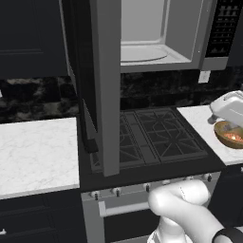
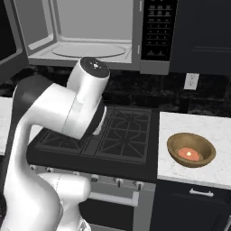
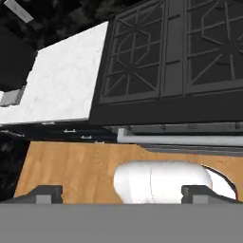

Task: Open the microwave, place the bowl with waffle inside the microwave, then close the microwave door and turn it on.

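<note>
The microwave (image 1: 161, 33) (image 2: 90, 31) hangs above the stove, its pale interior showing. The microwave door (image 1: 102, 85) is swung wide open to the left and juts out over the stove's left side. The bowl with waffle (image 2: 191, 149) (image 1: 230, 134), a small wooden bowl with reddish food, sits on the right counter. In the left base view a white arm link partly covers it. My gripper (image 3: 121, 193) is open and holds nothing. It is high up, pointing down at the stove front, the left counter and the floor, away from the bowl.
The black stove (image 2: 122, 131) has an oven handle below it. White marble counters flank it on the left (image 1: 38, 152) and right (image 2: 180, 124). A wall outlet (image 2: 191, 81) sits behind the right counter. Dark cabinets stand above on both sides. The floor (image 3: 71, 166) is wood.
</note>
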